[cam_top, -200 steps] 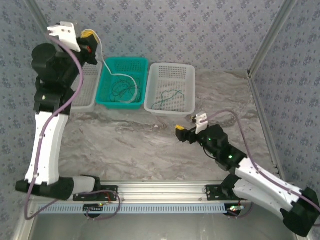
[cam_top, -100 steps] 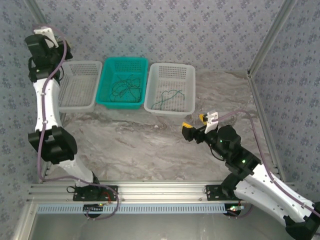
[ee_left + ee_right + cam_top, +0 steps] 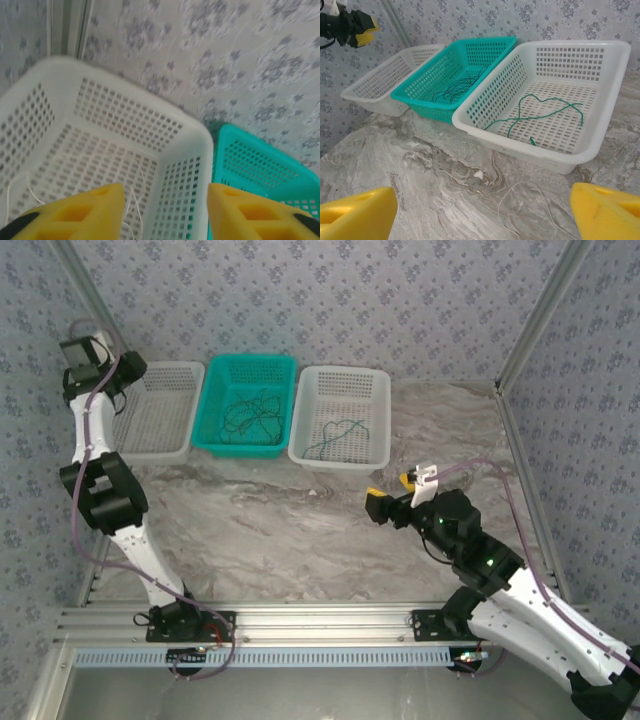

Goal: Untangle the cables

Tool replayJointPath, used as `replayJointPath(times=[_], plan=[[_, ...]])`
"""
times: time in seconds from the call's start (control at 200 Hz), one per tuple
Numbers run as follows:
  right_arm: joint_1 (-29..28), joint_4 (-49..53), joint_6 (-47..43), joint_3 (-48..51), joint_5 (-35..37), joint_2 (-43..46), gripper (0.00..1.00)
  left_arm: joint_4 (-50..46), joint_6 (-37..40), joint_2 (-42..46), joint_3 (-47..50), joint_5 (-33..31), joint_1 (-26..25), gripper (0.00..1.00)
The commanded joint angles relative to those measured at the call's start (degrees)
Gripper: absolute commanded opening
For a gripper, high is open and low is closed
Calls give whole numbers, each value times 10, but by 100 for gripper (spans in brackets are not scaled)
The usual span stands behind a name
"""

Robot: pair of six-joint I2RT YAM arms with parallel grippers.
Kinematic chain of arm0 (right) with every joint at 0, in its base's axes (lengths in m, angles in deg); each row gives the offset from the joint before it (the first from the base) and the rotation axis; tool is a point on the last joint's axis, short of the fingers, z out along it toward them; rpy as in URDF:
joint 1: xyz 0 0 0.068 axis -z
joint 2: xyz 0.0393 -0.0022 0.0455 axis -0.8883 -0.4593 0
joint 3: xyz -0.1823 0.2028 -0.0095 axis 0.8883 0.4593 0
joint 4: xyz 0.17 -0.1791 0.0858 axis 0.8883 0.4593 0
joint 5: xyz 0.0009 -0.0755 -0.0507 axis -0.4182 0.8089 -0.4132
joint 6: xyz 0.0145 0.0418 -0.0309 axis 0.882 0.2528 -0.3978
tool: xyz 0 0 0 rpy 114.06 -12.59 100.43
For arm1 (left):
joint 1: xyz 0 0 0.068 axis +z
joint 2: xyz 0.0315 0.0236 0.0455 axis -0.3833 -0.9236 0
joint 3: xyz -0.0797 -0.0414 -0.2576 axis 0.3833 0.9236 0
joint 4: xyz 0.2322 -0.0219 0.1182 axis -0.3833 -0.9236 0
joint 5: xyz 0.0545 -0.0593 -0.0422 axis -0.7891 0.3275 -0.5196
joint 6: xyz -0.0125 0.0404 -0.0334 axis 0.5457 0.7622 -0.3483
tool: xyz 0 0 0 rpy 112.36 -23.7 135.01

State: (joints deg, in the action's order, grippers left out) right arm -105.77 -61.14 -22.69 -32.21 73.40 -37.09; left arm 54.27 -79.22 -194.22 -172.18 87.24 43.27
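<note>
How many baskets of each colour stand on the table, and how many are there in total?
white baskets: 2 (left white basket, right white basket)
teal basket: 1
total: 3

- I see three baskets in a row at the back of the marble-patterned table (image 3: 260, 530).
- From my left: a left white basket (image 3: 150, 454), a teal basket (image 3: 240, 448), then a right white basket (image 3: 338, 462).
- Grey patterned wallpaper (image 3: 330, 300) stands behind them.
- An aluminium rail (image 3: 320, 618) runs along the near edge.
</note>
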Motion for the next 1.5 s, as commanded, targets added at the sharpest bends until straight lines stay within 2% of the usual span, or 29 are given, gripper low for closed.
replayJointPath(times=[0.0, 0.16, 0.275, 0.37, 0.47, 0.59, 0.74, 0.934, 0.999, 1.069, 1.219, 1.294, 1.369, 1.494], plan=[[2, 5, 16, -20, 15, 5, 91, 55, -24, 105, 61, -9, -3, 53], [4, 9, 18, -10, 55, 0, 91, 112, -47, 225, 137, 16, -20, 53], [9, 31, 59, 3, 122, -14, 92, 145, -39, 324, 202, 21, -79, 53], [22, 69, 94, 3, 163, -36, 91, 173, 8, 401, 268, 14, -169, 53], [46, 79, 104, 7, 135, -61, 87, 185, 67, 460, 336, 0, -286, 54], [71, 97, 139, 6, 98, -94, 86, 186, 130, 492, 404, -8, -425, 54], [91, 135, 178, -1, 100, -125, 85, 156, 176, 491, 467, -50, -590, 54], [117, 135, 225, 21, 105, -115, 85, 159, 173, 421, 506, -87, -742, 54], [128, 137, 244, 27, 103, -107, 84, 158, 154, 385, 501, -103, -764, 54], [139, 150, 269, 29, 101, -100, 84, 164, 111, 343, 500, -123, -767, 54], [161, 180, 298, 22, 74, -91, 84, 108, -11, 247, 470, -249, -763, 54], [167, 195, 301, 15, 68, -91, 84, 82, -55, 202, 448, -261, -758, 54], [168, 197, 300, 12, 67, -92, 84, 95, -79, 167, 438, -266, -759, 54], [171, 195, 297, 9, 62, -92, 84, 96, -109, 110, 409, -317, -758, 54]])
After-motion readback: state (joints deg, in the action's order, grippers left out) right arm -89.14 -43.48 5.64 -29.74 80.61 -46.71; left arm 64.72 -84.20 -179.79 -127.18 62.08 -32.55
